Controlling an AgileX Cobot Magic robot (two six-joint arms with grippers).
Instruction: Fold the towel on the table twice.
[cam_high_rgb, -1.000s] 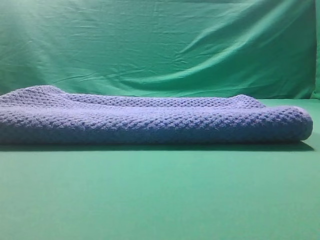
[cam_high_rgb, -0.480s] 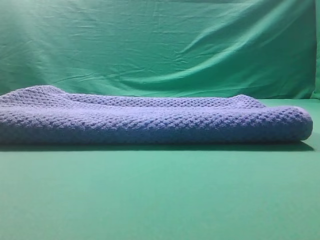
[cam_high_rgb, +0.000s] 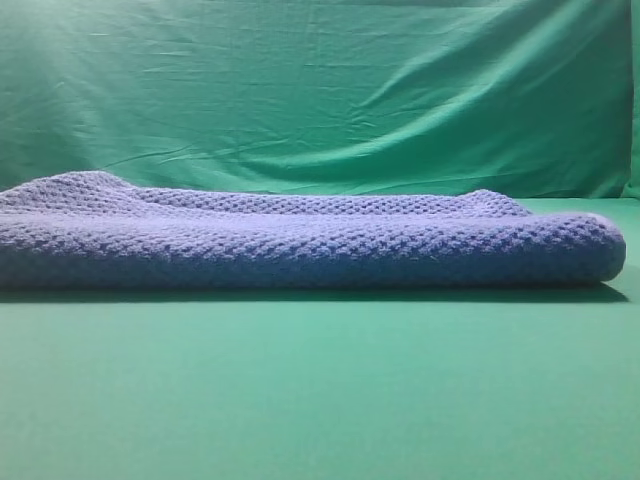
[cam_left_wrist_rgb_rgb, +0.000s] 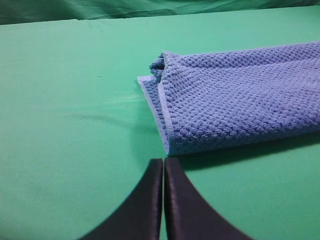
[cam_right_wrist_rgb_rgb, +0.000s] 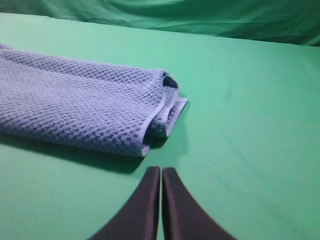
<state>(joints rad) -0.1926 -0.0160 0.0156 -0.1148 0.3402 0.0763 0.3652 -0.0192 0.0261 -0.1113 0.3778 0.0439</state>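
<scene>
Lying folded across the middle band of the exterior high view, the towel (cam_high_rgb: 300, 245) spans nearly the full width of the frame, running off the left edge and ending in a rounded fold near the right edge. It rests flat on the green tabletop (cam_high_rgb: 320, 390), with a thin shadow along its lower margin. The wrinkled green backdrop cloth (cam_high_rgb: 320, 90) fills the upper part of that frame. Neither arm appears in this view.

In the left wrist view, the towel occupies the upper right of the frame, its layered end with pale edging facing the centre. The left end effector (cam_left_wrist_rgb_rgb: 163, 165) sits at the bottom centre, its two dark fingers (cam_left_wrist_rgb_rgb: 145, 200) pressed together with only a hairline seam between them. It holds nothing and stands just short of the towel's nearest corner, apart from it.

In the right wrist view, the towel lies in the upper left of the frame, its stacked end with pale edging toward the centre. The right end effector (cam_right_wrist_rgb_rgb: 161, 172) at the bottom centre is likewise fully closed, gripping nothing, and stands near the towel's corner without touching it.
</scene>
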